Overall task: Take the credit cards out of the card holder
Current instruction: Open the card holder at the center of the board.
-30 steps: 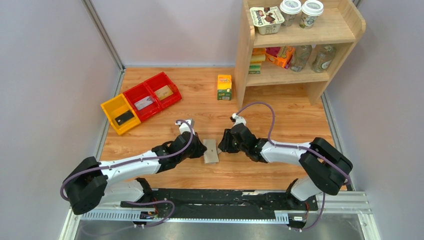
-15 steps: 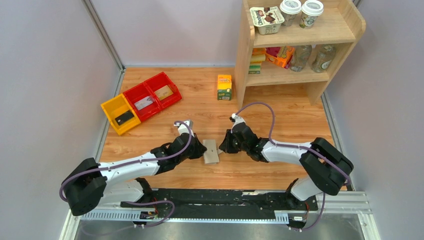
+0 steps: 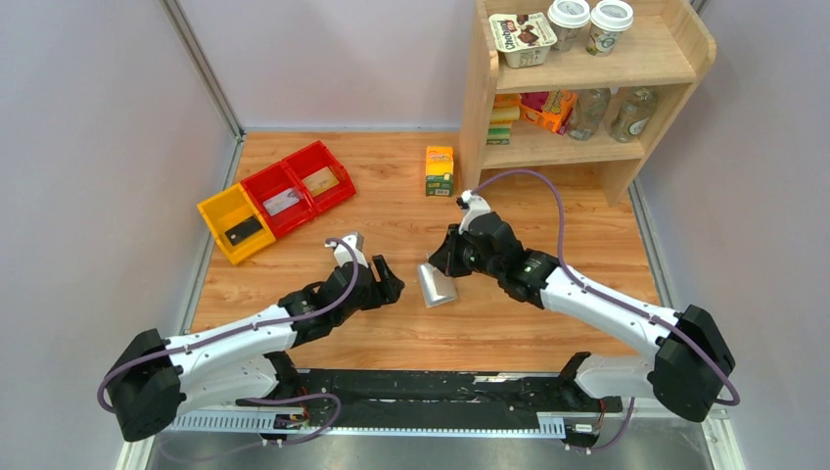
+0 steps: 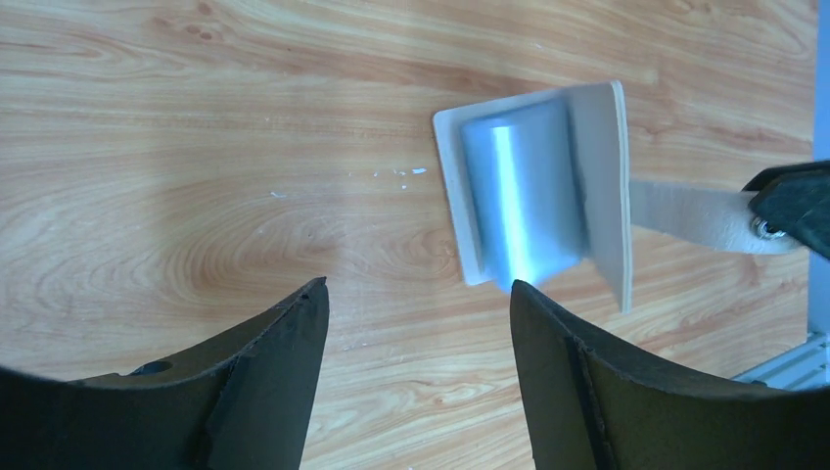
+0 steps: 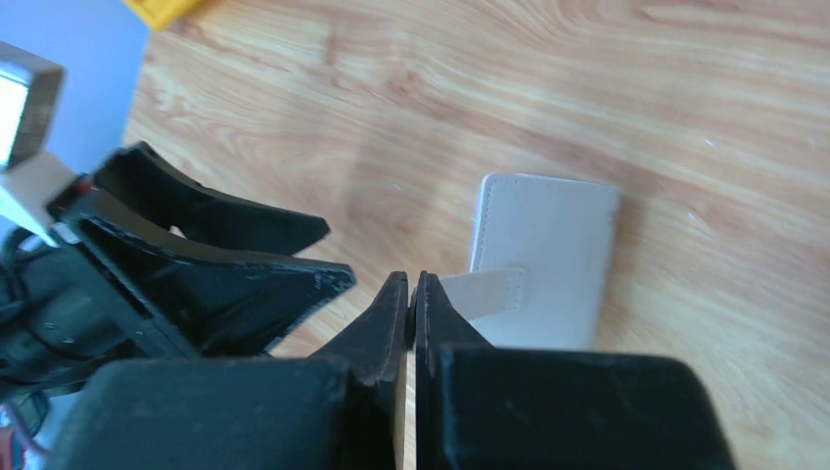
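Right gripper (image 5: pixel 411 284) is clamping the tab (image 4: pixel 685 215) of the holder (image 3: pixel 437 285), holding it tilted above the table (image 3: pixel 391 196), while left gripper (image 4: pixel 416 289), jaws apart, is hovering just beside it

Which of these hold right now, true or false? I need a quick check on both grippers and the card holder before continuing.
The right gripper is shut on the tab of the card holder. True.
The left gripper clamps the card holder. False: it is open, apart from it.
The card holder lies folded shut. False: it is partly open, pale inside showing.
The card holder is between the two grippers. True.
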{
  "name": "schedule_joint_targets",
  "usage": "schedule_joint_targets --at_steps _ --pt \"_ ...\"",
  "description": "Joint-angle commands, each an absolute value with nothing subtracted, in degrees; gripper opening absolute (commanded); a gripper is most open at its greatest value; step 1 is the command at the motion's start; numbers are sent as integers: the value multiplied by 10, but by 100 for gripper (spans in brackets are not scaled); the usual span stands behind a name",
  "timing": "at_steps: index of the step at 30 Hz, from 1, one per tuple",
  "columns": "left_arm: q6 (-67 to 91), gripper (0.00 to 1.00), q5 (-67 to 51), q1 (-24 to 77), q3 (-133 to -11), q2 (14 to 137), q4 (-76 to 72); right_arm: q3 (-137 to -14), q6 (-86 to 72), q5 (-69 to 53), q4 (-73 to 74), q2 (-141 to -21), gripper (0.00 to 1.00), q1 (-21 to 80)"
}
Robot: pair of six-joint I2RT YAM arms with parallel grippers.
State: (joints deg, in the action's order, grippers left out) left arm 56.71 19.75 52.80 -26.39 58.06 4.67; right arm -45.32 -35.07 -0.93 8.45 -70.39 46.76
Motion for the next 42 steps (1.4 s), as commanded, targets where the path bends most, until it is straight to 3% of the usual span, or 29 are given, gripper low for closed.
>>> schedule_joint_targets --at_steps 1,11,22,30,42 --pt "565 75 228 530 -263 536 65 -530 -336 -44 104 -736 0 481" --pt "561 73 217 530 -253 512 62 -469 -345 53 115 -734 0 445" --pt "535 65 131 529 -323 652 34 -384 -349 39 152 -732 0 295" --pt "536 64 86 530 -388 739 22 -396 -345 82 198 -793 1 284" --pt "544 67 94 529 -480 861 69 -386 -350 74 195 -788 4 283"
